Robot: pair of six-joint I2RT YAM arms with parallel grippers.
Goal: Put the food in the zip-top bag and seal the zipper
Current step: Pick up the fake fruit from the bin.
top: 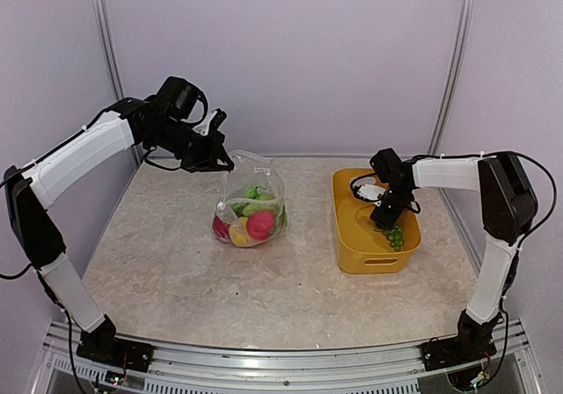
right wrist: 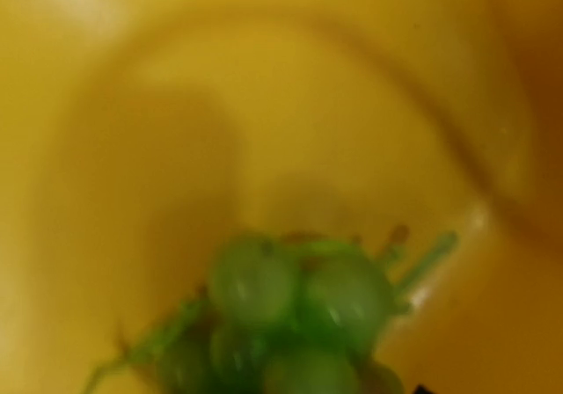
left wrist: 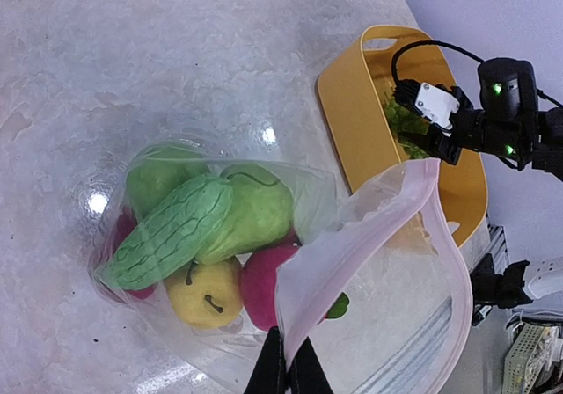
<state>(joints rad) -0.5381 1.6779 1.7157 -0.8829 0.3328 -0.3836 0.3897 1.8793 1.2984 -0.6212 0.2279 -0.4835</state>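
Note:
The clear zip-top bag (top: 253, 176) hangs over the table's middle, mouth open. My left gripper (top: 216, 159) is shut on its mouth edge and holds it up; the left wrist view shows the fingers (left wrist: 288, 369) pinching the zipper strip (left wrist: 458, 271). In the bag lie a green cucumber (left wrist: 167, 231), a green round fruit (left wrist: 264, 207), a yellow one (left wrist: 204, 294) and a red one (left wrist: 260, 284). My right gripper (top: 388, 217) reaches down into the yellow basket (top: 347, 236), closing on the green grapes (top: 396, 236). In the right wrist view the blurred grapes (right wrist: 290, 315) hide the fingers.
The basket (left wrist: 339, 104) stands at the right, about a hand's width from the bag. Bare marble-look table (top: 158, 262) lies in front and to the left. Walls close off the back and sides.

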